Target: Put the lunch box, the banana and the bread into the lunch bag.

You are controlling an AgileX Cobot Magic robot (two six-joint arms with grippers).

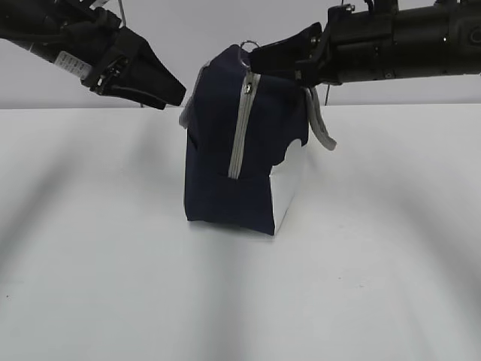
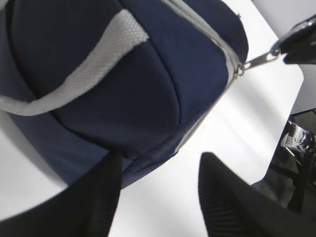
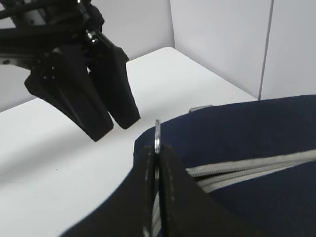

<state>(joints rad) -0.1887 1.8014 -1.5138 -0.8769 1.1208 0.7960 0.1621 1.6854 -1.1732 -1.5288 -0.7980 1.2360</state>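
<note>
Right claw (image 3: 157,185) pinches lunch bag (image 1: 225,150) ring pull (image 3: 157,136).

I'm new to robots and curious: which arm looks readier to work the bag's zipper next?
The right one, likely. The right gripper is already pinched shut on the ring pull atop the lunch bag. The left gripper hangs open beside the bag, holding nothing.

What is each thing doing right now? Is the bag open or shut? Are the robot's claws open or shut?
lunch bag: standing upright on the table, zipper looks closed as far as it shows.
ring pull: pinched by the right gripper.
right gripper: shut on the ring pull.
left gripper: open, empty, beside the bag.
strap handle: hanging loose.
</note>
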